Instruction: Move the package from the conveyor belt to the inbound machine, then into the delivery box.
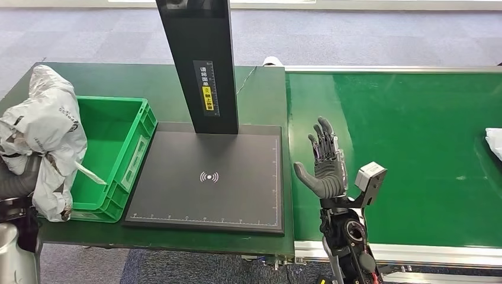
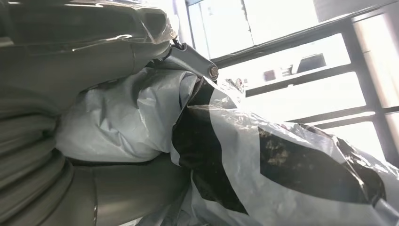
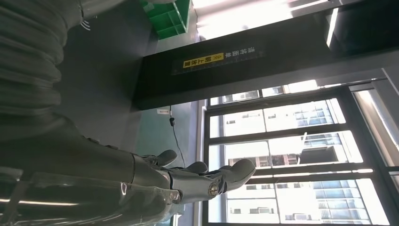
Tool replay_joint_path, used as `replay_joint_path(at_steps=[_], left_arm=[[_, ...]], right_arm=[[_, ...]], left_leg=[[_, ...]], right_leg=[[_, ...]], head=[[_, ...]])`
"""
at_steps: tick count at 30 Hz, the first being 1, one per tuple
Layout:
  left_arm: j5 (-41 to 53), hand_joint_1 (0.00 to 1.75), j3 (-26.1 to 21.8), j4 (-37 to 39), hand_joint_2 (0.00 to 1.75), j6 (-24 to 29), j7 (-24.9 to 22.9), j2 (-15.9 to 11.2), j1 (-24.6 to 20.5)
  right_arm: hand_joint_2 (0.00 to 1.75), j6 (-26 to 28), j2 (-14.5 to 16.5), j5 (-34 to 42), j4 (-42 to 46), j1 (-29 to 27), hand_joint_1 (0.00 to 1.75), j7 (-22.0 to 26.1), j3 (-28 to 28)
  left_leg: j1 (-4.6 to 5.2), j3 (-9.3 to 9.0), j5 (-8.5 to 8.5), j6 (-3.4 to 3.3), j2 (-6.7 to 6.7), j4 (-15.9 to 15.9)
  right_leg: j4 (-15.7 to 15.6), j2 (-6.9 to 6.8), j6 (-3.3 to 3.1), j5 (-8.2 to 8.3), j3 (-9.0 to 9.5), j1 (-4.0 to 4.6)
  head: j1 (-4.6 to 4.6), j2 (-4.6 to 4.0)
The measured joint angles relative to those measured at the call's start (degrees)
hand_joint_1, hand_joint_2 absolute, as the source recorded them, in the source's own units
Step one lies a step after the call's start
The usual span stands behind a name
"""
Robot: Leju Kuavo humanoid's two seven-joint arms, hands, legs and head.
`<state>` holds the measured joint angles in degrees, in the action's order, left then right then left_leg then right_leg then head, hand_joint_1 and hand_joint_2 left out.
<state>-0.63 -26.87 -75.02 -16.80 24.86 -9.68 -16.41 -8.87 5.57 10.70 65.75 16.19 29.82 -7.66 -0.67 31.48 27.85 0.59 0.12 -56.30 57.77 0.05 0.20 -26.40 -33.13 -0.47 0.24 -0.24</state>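
- Left hand (image 2: 70, 141): my fingers are clamped on the package (image 1: 44, 133), held at the left edge of the table (image 1: 260, 89), over the box's (image 1: 127, 148) outer rim.
- Risk: the slack bag could snag on that rim or slip outside the box if I let go here; much of it hangs over the box's inside.
- Machine (image 1: 207, 177): its pad lies bare, between box and belt (image 1: 414, 148).
- Right hand (image 1: 324, 163): fingers apart, upright, holding nothing, over the belt's left edge.
- Hidden: the bag covers my left fingers; a white item at the belt's right edge is cut off.

package (image 1: 44, 133) over green bin's left side; right hand (image 1: 324, 165) spread.
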Motion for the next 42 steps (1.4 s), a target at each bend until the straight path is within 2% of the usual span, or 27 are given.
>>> replay_joint_path(at_steps=[6, 14, 17, 18, 21, 28, 31, 36, 40, 42], left_arm=[[0.7, 1.75, 1.1, 8.2, 1.75, 0.5, 0.0, -2.5, -3.4], [0.9, 1.75, 1.5, 10.3, 1.75, 0.6, 0.0, -3.1, -3.9], [9.1, 1.75, 3.4, 17.5, 1.75, 7.6, -2.9, -5.0, -8.7], [12.3, 1.32, 4.2, 21.1, 1.75, 10.1, -3.8, -5.9, -11.1], [13.7, 0.01, 5.6, 26.4, 1.75, 10.4, -3.6, -7.2, -15.1], [11.7, 0.0, 7.4, 29.0, 1.75, 9.2, -4.8, -8.8, -19.1], [10.3, 0.0, 7.8, 27.2, 1.75, 11.2, -4.9, -9.1, -19.0], [7.6, 0.0, 8.2, 17.0, 1.75, 16.4, -3.9, -7.8, -14.9], [5.1, 0.0, 9.1, 4.7, 1.75, 17.7, -3.3, -5.8, -10.0], [3.4, 0.0, 9.8, -2.4, 1.75, 17.6, -1.6, -4.2, -6.4]], right_arm=[[1.75, 0.0, 0.1, 0.1, 0.0, 0.0, 0.0, -0.1, 0.0], [1.75, 0.0, 0.1, 0.1, 0.0, 0.0, 0.0, -0.1, 0.0], [1.75, 0.1, 0.1, 0.7, 0.2, 0.1, 0.0, -1.1, -0.1], [1.75, 0.1, 0.1, 0.9, 0.3, 0.1, 0.0, -1.6, -0.1], [1.75, 0.3, 0.1, 1.3, 0.3, 0.1, 0.0, -2.0, -0.3], [1.75, 0.0, 0.1, 1.6, 0.3, 0.5, 0.0, -2.8, -0.9], [1.75, -0.4, 0.3, 1.5, 0.2, 1.3, 0.0, -3.1, -0.9], [1.75, -0.2, 0.7, 0.7, 0.2, 1.4, 0.0, -3.0, -0.9], [1.75, 0.3, 0.8, 0.2, 0.1, 1.4, 0.0, -2.8, -0.8], [1.75, 0.2, 1.0, -0.1, -0.1, 1.4, 0.0, -2.4, -0.8]], left_leg=[[0.01, 0.04, 0.02, 0.0, 0.02, 0.0], [0.01, 0.08, 0.02, 0.01, 0.02, 0.0], [-0.02, 0.05, -0.02, 0.04, -0.01, 0.0], [-0.03, 0.04, -0.04, 0.06, -0.01, 0.0], [-0.04, 0.03, -0.07, 0.07, 0.0, 0.0], [-0.04, 0.1, -0.07, 0.07, 0.0, 0.0], [-0.04, 0.1, -0.06, 0.07, 0.02, 0.0], [-0.04, 0.14, -0.06, 0.07, 0.01, 0.0], [-0.02, 0.18, -0.04, 0.06, 0.02, 0.0], [0.0, 0.18, -0.02, 0.06, 0.09, 0.0]], right_leg=[[0.0, 0.02, -0.01, 0.01, -0.08, -0.01], [0.0, 0.02, -0.01, 0.01, -0.12, -0.01], [0.0, 0.0, -0.06, 0.04, -0.09, 0.02], [0.0, -0.01, -0.09, 0.06, -0.08, 0.03], [0.0, 0.0, -0.12, 0.09, -0.08, 0.04], [0.0, 0.01, -0.12, 0.08, -0.14, 0.04], [0.0, 0.02, -0.12, 0.08, -0.16, 0.04], [0.0, 0.01, -0.11, 0.08, -0.19, 0.04], [0.0, 0.02, -0.11, 0.08, -0.21, 0.02], [0.0, 0.07, -0.11, 0.08, -0.23, 0.0]], head=[[0.01, 0.0], [-0.02, 0.0], [-0.01, 0.0], [0.0, 0.0], [0.01, 0.0], [0.0, 0.0], [0.0, 0.0], [0.0, 0.0], [0.0, 0.0], [0.0, 0.0]])
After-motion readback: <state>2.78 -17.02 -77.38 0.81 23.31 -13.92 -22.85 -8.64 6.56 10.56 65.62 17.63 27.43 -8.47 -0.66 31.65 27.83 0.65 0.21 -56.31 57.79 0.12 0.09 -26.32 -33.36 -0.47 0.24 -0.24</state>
